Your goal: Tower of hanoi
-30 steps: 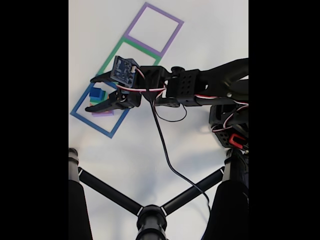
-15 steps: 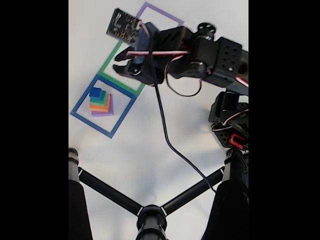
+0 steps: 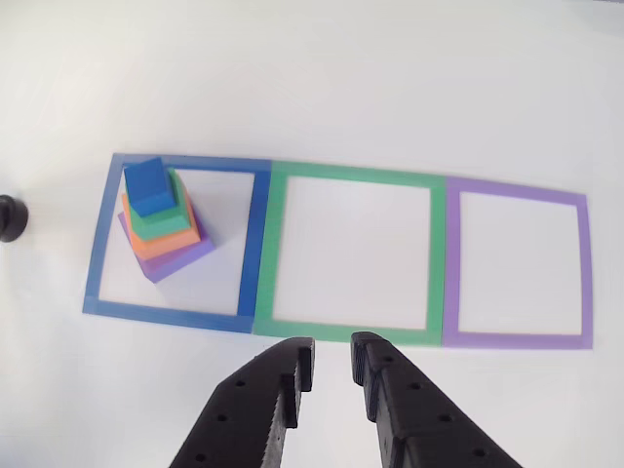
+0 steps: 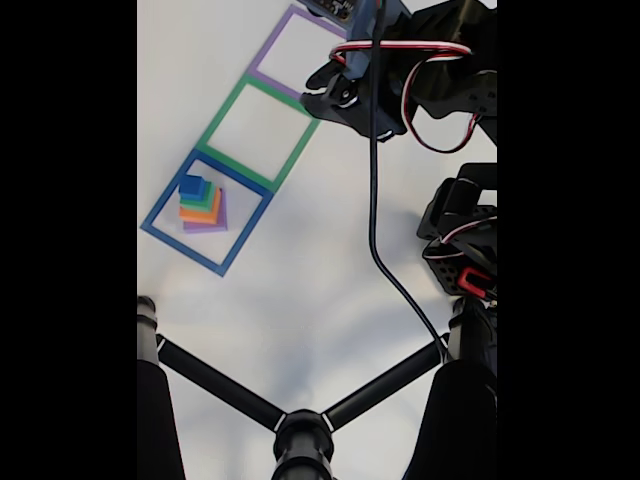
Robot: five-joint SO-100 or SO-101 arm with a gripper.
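A stepped tower of blocks stands in the blue square outline: a small blue cube on top, then green, orange and purple layers. In the fixed view the tower sits at the left. The green square and the purple square hold nothing. My gripper hovers just off the near edge of the green square, its jaws a little apart with nothing between them. The fixed view has the gripper raised beside the green and purple squares, well away from the tower.
Black tripod legs cross the lower part of the fixed view. A black cable hangs from the arm toward them. The arm's base stands at the right edge. A black knob sits left of the blue square.
The gripper was down around the tower a second ago. It has lifted and swung up and right past the green square; the tower stays in the blue square.
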